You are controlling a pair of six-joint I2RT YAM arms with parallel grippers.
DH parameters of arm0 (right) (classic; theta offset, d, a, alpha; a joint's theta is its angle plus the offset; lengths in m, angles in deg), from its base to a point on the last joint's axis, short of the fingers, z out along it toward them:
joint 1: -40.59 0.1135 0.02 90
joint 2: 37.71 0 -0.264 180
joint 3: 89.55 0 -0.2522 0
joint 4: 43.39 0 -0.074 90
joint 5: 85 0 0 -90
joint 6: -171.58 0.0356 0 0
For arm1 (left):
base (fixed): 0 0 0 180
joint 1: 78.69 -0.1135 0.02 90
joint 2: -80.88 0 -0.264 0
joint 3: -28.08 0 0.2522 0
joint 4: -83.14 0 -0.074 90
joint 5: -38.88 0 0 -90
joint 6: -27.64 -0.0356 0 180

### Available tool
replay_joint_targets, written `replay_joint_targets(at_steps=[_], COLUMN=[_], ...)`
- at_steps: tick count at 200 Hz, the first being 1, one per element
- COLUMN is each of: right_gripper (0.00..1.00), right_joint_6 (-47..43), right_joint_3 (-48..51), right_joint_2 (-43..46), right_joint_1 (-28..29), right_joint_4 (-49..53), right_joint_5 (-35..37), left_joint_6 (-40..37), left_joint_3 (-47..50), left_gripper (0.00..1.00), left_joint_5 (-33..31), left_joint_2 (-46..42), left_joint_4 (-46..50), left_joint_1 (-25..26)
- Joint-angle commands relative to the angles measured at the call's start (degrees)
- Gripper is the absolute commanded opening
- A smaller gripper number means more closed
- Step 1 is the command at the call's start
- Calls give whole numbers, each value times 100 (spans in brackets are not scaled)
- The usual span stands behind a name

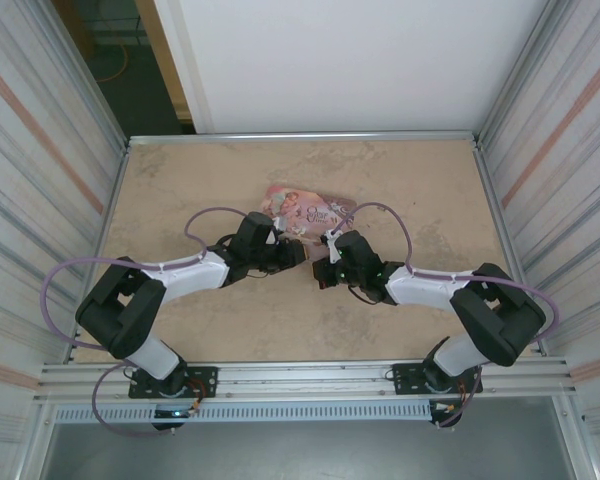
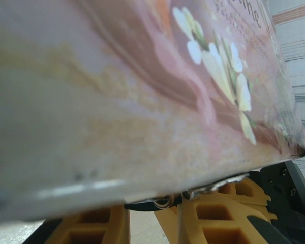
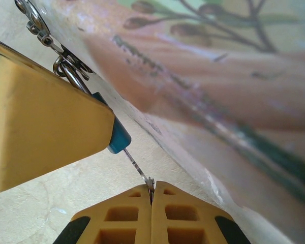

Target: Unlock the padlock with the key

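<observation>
Tabletop (image 1: 400, 180) scene: right end effector (image 3: 152, 187) pinches the key (image 3: 136, 164) entering the padlock (image 3: 119, 141); left end effector (image 2: 143, 216) grip unclear. A gentle, in-line twist should avoid bending.

Pink illustrated tin on a walled beige surface.
A pink tin (image 1: 305, 208), printed with figures, white blossoms (image 2: 218, 61) and script, lay near the middle of a mottled beige surface (image 1: 420, 180). At close range in both wrist views its painted face appeared blurred. Ribbed metallic walls (image 1: 40, 150) flanked the surface, a white panel (image 1: 330, 60) stood behind it, and an aluminium rail (image 1: 300, 375) ran along the near edge.
</observation>
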Motion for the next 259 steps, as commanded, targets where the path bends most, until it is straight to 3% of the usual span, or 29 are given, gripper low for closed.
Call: replay_joint_targets(at_steps=[1, 259], right_gripper=[0, 0], right_joint_6=[165, -403], right_joint_3=[-187, -620], right_joint_2=[-96, -229], right_joint_1=[25, 79], right_joint_4=[-457, -1721], right_joint_5=[-131, -547], left_joint_6=[135, 467], left_joint_3=[-27, 42], left_gripper=[13, 13], left_joint_5=[270, 342], left_joint_2=[-154, -114], left_joint_4=[-516, -733], left_joint_1=[89, 169])
